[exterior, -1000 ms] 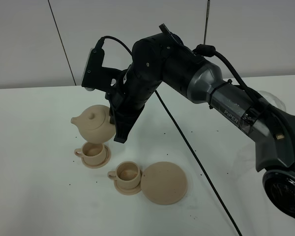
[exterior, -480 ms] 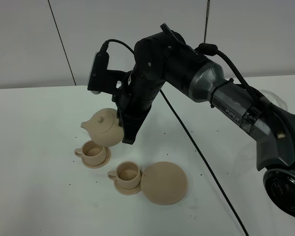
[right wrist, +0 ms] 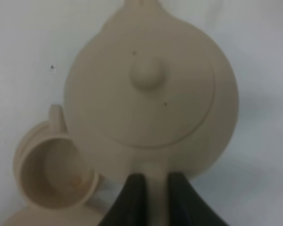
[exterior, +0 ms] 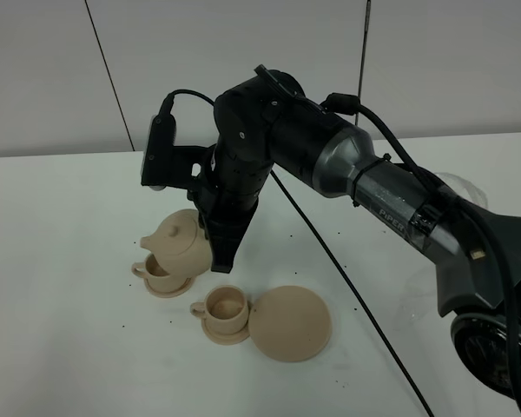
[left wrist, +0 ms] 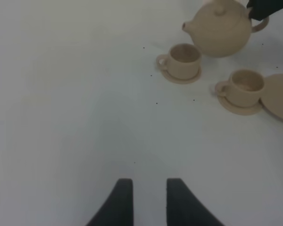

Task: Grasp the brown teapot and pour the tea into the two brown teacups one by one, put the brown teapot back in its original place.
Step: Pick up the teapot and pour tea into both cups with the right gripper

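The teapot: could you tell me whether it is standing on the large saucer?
No, the teapot hangs in the air by the left cup, while the large saucer lies bare.

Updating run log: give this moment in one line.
right end effector: shut on teapot | teapot: lifted, partly over far cup | large saucer: bare

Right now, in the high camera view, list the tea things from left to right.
brown teapot → nearer teacup → large saucer. Left out: farther teacup, overlapping the teapot.
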Motion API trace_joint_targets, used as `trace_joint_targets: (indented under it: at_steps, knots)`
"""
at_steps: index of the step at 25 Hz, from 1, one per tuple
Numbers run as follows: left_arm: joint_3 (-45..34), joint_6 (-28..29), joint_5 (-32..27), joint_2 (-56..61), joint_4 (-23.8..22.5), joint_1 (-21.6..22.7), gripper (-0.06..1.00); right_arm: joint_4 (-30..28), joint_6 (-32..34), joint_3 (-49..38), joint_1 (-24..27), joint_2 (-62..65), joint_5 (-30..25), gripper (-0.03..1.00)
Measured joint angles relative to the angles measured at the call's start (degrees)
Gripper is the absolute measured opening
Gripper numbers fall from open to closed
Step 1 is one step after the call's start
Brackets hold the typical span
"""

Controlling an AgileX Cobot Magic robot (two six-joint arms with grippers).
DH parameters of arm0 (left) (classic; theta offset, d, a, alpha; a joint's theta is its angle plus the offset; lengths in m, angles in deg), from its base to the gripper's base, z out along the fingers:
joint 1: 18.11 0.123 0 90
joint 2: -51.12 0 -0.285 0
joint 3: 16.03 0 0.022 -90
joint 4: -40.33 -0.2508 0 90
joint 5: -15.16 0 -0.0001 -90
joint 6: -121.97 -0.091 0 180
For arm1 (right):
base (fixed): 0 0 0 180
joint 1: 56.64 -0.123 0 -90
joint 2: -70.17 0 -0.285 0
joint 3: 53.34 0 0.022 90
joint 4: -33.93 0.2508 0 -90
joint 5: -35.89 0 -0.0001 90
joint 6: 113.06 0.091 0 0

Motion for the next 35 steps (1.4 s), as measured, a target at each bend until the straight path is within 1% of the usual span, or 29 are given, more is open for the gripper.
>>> trace_joint_targets:
  at_steps: [16,31,35]
  knots:
    - [0.00,0.00,0.00,0.00,0.00,0.00,0.24,-4.22,-0.42,0.00,0.00,-0.06,1.64,0.10]
    - [0.00,0.00,0.00,0.00,0.00,0.00,0.24,-6.09,-1.03,0.00,0.00,-0.06,1.64,0.10]
    - [0.00,0.00,0.00,0.00,0.00,0.00,0.24,-7.75,-1.08,0.00,-0.55,-0.06,1.64,0.10]
